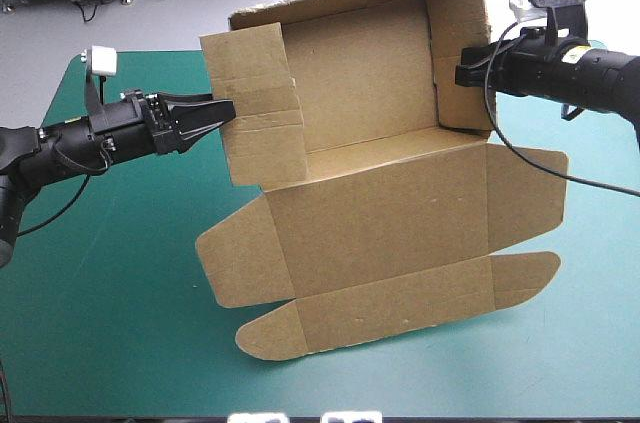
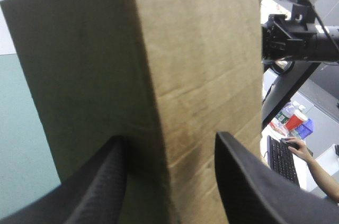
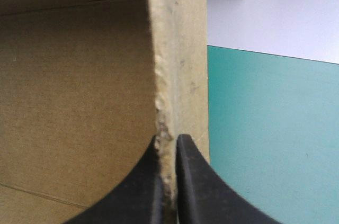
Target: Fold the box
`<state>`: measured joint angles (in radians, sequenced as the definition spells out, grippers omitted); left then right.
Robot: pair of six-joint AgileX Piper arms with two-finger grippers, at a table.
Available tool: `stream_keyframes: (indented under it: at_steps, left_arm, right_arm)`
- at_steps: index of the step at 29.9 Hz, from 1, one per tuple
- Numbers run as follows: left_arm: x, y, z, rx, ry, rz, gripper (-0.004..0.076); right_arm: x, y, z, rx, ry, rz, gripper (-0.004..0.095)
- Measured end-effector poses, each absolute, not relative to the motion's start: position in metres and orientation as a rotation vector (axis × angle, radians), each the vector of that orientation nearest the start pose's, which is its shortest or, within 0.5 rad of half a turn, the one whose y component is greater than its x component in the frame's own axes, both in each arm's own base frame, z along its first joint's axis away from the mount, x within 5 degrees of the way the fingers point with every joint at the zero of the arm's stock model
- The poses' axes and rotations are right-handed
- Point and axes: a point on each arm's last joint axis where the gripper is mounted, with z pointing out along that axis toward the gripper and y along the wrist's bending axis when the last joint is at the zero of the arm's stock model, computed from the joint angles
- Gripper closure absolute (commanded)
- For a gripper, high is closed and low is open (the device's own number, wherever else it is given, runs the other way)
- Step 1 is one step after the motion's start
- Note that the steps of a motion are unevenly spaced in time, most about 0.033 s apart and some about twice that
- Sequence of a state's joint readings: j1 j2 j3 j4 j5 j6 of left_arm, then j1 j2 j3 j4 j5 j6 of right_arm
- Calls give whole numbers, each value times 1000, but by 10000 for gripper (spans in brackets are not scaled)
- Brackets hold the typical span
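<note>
**Operator:** What do your grippers have?

**Robot:** My right gripper (image 3: 168, 150), two broad black fin-shaped fingers, is all but closed, pinching the top edge of the right wall of the box (image 1: 380, 213), a cut sheet of brown corrugated board. My left gripper (image 2: 169, 136) stands with its fingers well apart. The folded corner of the box's left wall is between them, and I cannot tell whether either finger touches it.

**Operator:** Where is the box on the tabletop?

**Robot:** It is held up over the middle, reaching toward the far edge. The tray end is raised, with back and side walls up and its upper rim showing past the far edge in the high view. The lid hangs down from the tray, with its rounded flaps spread out.

**Operator:** Is there room to move?

**Robot:** Open teal-green cover (image 1: 100, 323) runs along the left edge under my left arm, across the near left corner, and in a strip between the lid flaps and the near edge. More lies toward the right edge, beside the lid.
</note>
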<state>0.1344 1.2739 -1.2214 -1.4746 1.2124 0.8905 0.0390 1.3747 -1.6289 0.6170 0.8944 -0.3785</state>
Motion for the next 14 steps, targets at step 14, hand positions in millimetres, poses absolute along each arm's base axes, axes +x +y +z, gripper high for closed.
stream_keyframes:
  at_steps: [14]
  left_arm:
    - [248,-59,421,445,1830,-1160,350]
  right_arm:
    - [281,68,478,-323,1969,554,907]
